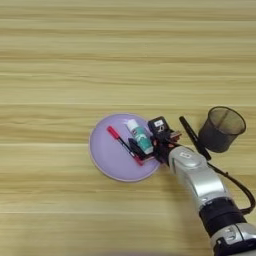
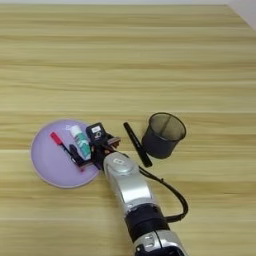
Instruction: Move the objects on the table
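A round lilac plate [image 1: 106, 152] lies on the table [image 1: 125, 60] in front of me. A thin red pen [image 1: 120, 141] rests on it, and beside that lies a white-and-green glue stick [image 1: 138, 133], both slanted. My right gripper [image 1: 146, 136] reaches over the plate's right rim, open, one black finger on each side of the glue stick's near end. To the right of the plate a slim black marker [image 1: 192, 136] lies on the wood. A black wire-mesh pen cup [image 1: 223, 129] stands next to it, upright and empty.
My silver forearm [image 1: 200, 182] comes in from the bottom right, with a black cable [image 1: 237, 184] looping beside it. Bare wood stretches across the far half and the left side of the table.
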Robot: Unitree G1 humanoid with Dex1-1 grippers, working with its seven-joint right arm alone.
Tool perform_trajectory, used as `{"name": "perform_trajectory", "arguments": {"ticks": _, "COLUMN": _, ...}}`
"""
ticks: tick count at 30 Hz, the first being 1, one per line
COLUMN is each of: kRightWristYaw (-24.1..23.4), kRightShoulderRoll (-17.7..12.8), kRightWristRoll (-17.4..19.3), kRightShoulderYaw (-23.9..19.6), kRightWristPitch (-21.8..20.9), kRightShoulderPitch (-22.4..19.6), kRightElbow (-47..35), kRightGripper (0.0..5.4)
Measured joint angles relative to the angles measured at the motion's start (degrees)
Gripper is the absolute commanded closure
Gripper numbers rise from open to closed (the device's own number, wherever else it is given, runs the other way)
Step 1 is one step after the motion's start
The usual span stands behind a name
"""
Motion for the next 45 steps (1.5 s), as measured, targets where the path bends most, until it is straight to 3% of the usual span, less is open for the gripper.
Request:
{"name": "perform_trajectory", "arguments": {"ticks": 17, "kRightWristYaw": -1.4, "kRightShoulderRoll": -0.7, "kRightWristRoll": -4.4, "kRightShoulderYaw": 0.8, "kRightWristPitch": 0.7, "kRightShoulderPitch": -0.3, "kRightElbow": 2.7, "kRightGripper": 0.05}}
{"name": "perform_trajectory", "arguments": {"ticks": 26, "kRightWristYaw": 1.2, "kRightShoulderRoll": -0.2, "kRightWristRoll": -4.1, "kRightShoulderYaw": 1.2, "kRightWristPitch": 1.3, "kRightShoulderPitch": -0.3, "kRightElbow": 2.3, "kRightGripper": 0.05}}
{"name": "perform_trajectory", "arguments": {"ticks": 45, "kRightWristYaw": 1.9, "kRightShoulderRoll": -0.4, "kRightWristRoll": -4.8, "kRightShoulderYaw": 2.4, "kRightWristPitch": 3.3, "kRightShoulderPitch": -0.3, "kRightElbow": 2.5, "kRightGripper": 0.05}}
